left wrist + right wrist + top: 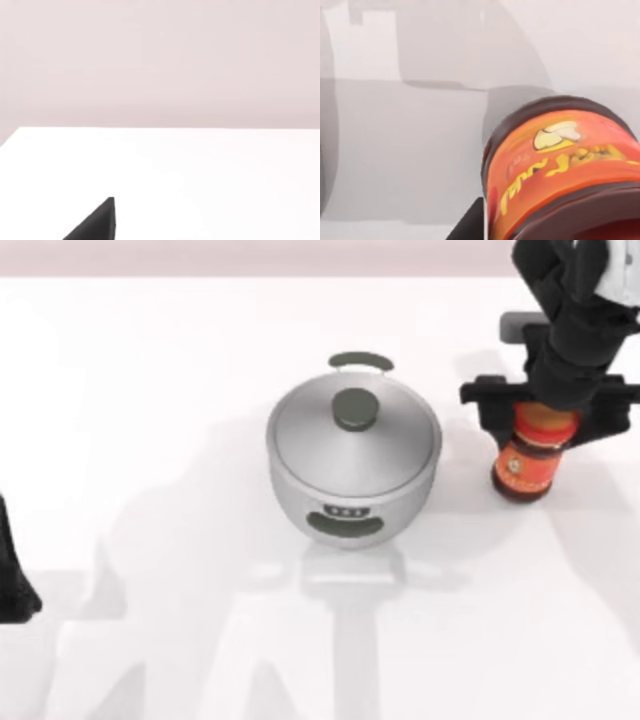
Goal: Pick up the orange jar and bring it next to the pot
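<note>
Bare white table [200,175] below a pale wall; a dark claw tip [97,222] at the edge

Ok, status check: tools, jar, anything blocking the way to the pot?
Right tool shut on the orange jar, right of the pot. Left arm parked at the table's left edge. Bare table between jar and pot, nothing blocking.

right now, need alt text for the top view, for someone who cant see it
The right gripper holds the orange jar by its lid end, just right of the silver pot at the white table's centre. The left arm is parked at the left edge.
</note>
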{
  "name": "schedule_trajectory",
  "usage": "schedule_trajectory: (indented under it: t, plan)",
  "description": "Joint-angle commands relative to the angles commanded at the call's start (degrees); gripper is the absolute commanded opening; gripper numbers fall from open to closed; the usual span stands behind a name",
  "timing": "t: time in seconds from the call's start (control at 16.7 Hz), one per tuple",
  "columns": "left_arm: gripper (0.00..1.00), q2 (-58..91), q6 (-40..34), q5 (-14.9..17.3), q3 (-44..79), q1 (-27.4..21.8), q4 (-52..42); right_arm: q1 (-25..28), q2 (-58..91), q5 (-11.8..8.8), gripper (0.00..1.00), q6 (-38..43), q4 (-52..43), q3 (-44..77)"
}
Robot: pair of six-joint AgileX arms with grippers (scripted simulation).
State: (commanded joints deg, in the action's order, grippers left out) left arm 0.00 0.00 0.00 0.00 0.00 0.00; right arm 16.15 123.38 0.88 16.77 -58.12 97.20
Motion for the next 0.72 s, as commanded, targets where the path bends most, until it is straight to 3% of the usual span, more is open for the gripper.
schedule_trajectory:
  t: [0.72]
  plan:
    - [1.0,0.0,0.0,0.0,0.0,0.0,0.0,0.0,0.0,0.0,0.9,0.0,0.0,0.0]
